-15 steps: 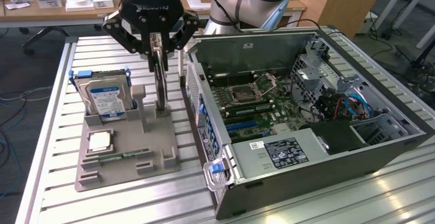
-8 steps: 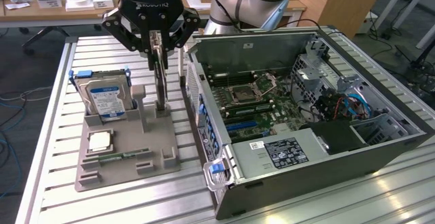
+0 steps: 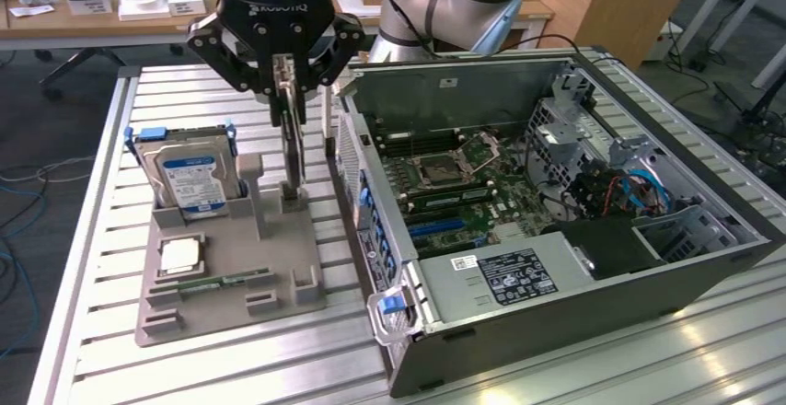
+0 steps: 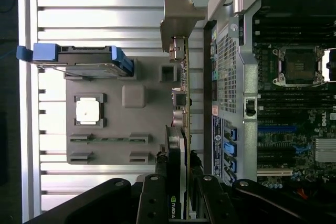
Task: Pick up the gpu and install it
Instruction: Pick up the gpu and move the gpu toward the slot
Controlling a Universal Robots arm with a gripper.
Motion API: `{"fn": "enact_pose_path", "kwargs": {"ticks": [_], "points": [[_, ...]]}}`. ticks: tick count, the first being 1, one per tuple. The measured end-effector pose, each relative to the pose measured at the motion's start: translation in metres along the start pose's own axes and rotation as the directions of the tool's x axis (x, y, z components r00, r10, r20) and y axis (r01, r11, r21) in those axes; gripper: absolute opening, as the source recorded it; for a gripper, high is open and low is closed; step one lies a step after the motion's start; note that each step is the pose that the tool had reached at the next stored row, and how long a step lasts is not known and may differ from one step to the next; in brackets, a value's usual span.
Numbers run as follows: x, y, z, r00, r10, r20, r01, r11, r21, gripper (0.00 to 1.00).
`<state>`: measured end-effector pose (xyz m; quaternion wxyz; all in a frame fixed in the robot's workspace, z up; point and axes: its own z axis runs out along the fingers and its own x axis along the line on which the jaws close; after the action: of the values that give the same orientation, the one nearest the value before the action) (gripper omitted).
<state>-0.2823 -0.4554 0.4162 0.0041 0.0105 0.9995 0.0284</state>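
While our gripper [image 3: 290, 92] clamps the gpu [image 4: 181, 103] upright above the gray holder [image 3: 234, 281] beside the computer case [image 3: 614, 313], we judge pickup done, needing a carry to the case.

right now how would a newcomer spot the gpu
Find the open computer case; a grey holder tray sits beside it on the exterior view's left. The gpu is the thin card held on edge above the tray, on the side nearest the case, gripped by the hand, unlike the boxy, blue-labelled hard drive.
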Motion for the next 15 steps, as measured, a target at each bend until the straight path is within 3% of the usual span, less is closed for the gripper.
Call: {"fn": "enact_pose_path", "kwargs": {"ticks": [15], "points": [[-0.022,0.0009,-0.0026,1.0000,0.000,-0.0001,0.000,1.0000,0.0001,0.27]]}}
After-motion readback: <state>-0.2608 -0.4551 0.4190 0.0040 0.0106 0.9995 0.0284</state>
